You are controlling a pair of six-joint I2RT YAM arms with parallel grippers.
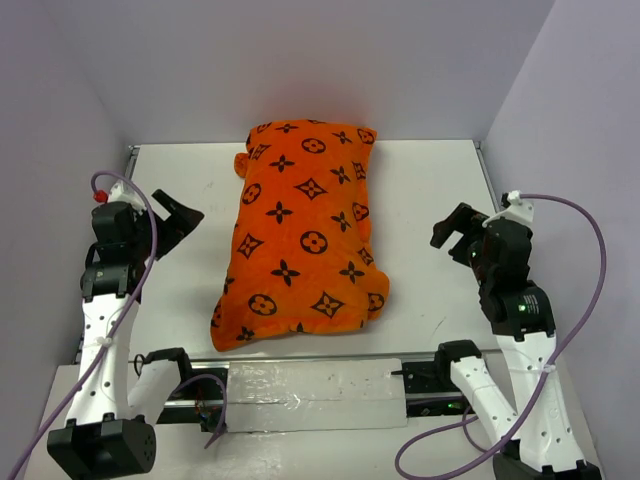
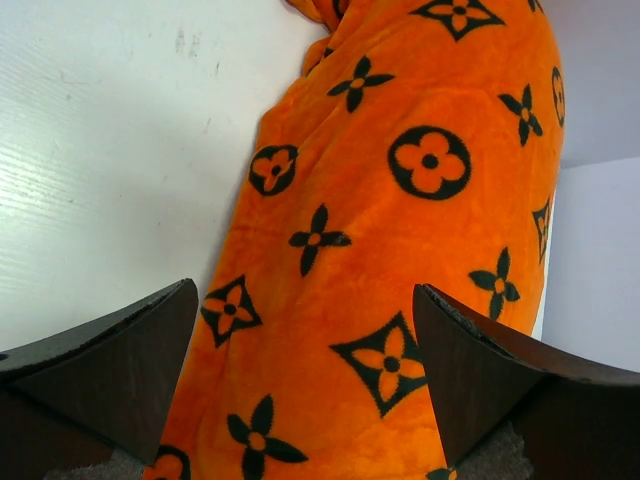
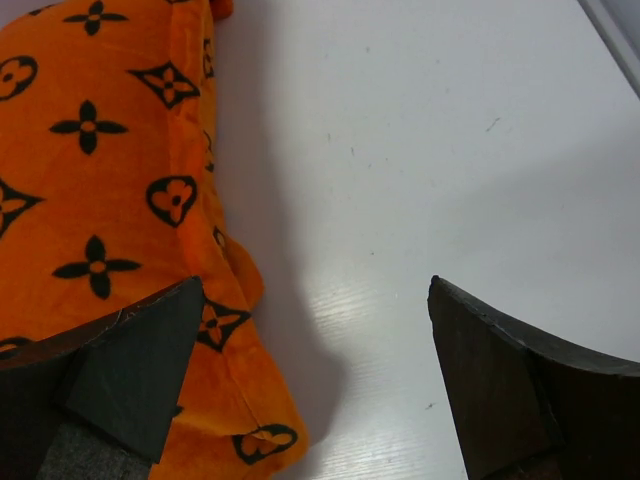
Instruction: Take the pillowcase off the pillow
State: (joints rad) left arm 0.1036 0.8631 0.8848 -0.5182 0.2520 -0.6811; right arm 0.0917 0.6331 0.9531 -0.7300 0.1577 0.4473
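The pillowcase [image 1: 300,235] lies plump in the middle of the table [image 1: 430,180], between the left gripper [image 1: 183,215] and the right gripper [image 1: 450,235], both spread wide and holding nothing.

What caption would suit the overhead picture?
Orange pillowcase between open left pincer and open right pincer, untouched.

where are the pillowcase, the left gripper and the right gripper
pillowcase [image 1: 300,240], top external view, middle of the orange cover
left gripper [image 2: 305,290], left wrist view, midway between its fingertips
right gripper [image 3: 315,282], right wrist view, midway between its fingertips
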